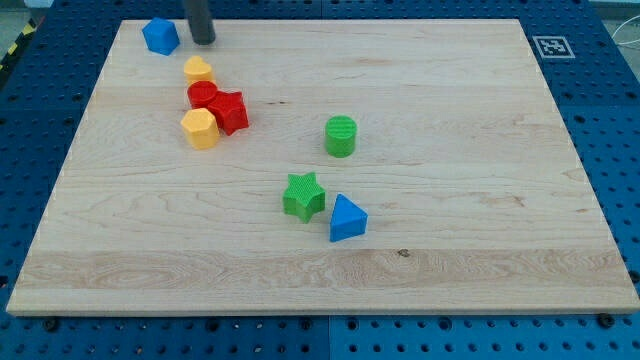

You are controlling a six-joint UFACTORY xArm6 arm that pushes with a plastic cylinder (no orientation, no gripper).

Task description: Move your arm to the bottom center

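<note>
Left to right: my tip [203, 41] sits at the view's top left, just beside the blue block [160, 36], far from the bottom-centre target on the surface [480, 200]. No pincer shows. A straight run risks clipping the yellow heart [199, 69], red blocks [219, 105], yellow hexagon [200, 129], then the green star [303, 195] and blue triangle [347, 218].

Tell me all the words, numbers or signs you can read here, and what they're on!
No words or numbers show anywhere.
The only sign is a black-and-white square marker on the blue table just outside the wooden board's corner at the view's top right: a pattern, not letters.
The coloured blocks are plain.
</note>
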